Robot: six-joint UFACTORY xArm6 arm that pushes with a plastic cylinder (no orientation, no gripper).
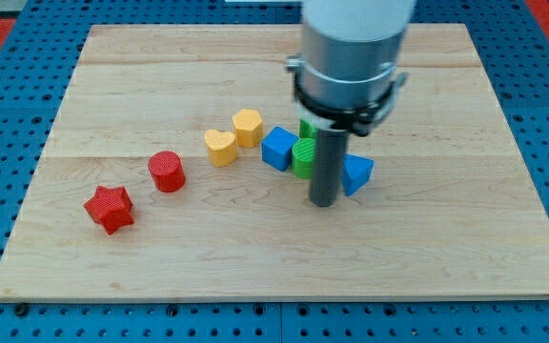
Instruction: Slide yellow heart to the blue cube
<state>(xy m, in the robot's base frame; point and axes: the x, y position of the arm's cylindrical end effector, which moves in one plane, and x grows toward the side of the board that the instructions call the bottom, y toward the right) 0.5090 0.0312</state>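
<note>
The yellow heart [220,147] lies left of the board's centre. The blue cube [278,148] sits a short gap to its right. A yellow hexagon-like block [248,126] lies just above and between them. My tip [324,201] rests on the board below and right of the blue cube, well right of the heart and apart from it. The rod hides part of a green block [304,155] that touches the blue cube's right side, and part of a blue triangular block [356,173].
A red cylinder [167,171] and a red star [110,208] lie to the lower left of the heart. Another green block [306,128] peeks out behind the rod. The wooden board [446,238] ends at blue pegboard on all sides.
</note>
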